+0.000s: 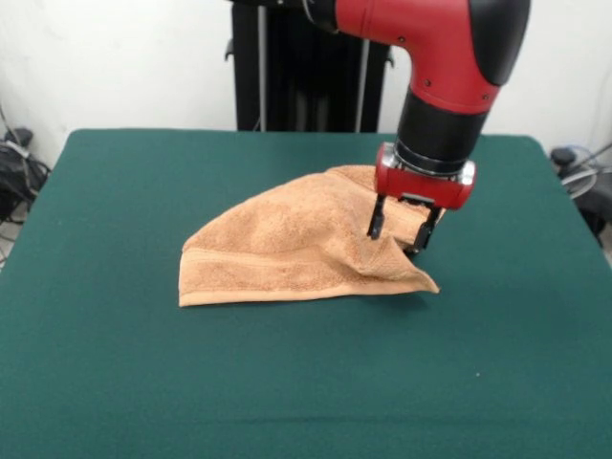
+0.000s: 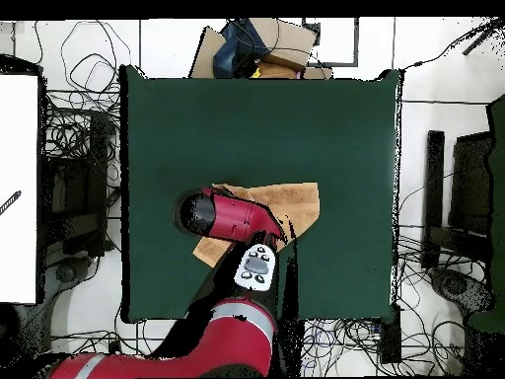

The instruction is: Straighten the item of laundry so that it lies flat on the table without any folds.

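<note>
Front view. The towel [image 1: 287,251] is shown lying folded near the middle of the table [image 1: 115,382], somewhat toward the far edge. A rough triangle is formed by the cloth: a long straight hem runs along its near side, parallel to the table's near edge, and a woven band is seen just above that hem at the left end. The long axis is thus laid across the table, from side to side, and one pointed corner is directed toward the table's right edge. The gripper [image 1: 403,232] is held over the towel's right part, hanging from the red and black arm [image 1: 449,57]. Its two dark fingers [image 1: 376,222] are seen spread apart, with a raised ridge of cloth standing between them; whether the cloth is pinched cannot be told.

Overhead view. The towel [image 2: 291,202] is seen near the table's [image 2: 168,118] centre, largely covered by the arm [image 2: 232,217]. One squared end is left visible at the side nearer the table's right edge, and a small tan corner is seen below the arm. The gripper itself is hidden beneath the arm here.
</note>
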You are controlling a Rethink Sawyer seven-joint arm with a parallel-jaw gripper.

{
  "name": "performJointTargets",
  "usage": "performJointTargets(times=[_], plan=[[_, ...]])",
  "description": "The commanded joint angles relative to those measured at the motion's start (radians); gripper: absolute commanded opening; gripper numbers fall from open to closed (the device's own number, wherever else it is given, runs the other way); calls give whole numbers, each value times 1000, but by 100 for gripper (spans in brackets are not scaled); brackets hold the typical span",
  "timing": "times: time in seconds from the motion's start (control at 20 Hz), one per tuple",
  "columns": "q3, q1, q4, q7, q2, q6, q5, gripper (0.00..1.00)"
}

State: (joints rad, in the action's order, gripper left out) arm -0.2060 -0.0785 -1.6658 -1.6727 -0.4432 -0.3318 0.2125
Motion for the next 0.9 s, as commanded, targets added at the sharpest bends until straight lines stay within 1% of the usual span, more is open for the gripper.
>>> performJointTargets(times=[0.05, 0.5, 0.55, 0.9], plan=[[51, 2, -32, -233, 0, 26, 41, 100], [66, 22, -53, -227, -12, 42, 39, 100], [68, 25, -55, -226, -14, 44, 39, 0], [89, 56, -77, -211, -30, 55, 35, 0]])
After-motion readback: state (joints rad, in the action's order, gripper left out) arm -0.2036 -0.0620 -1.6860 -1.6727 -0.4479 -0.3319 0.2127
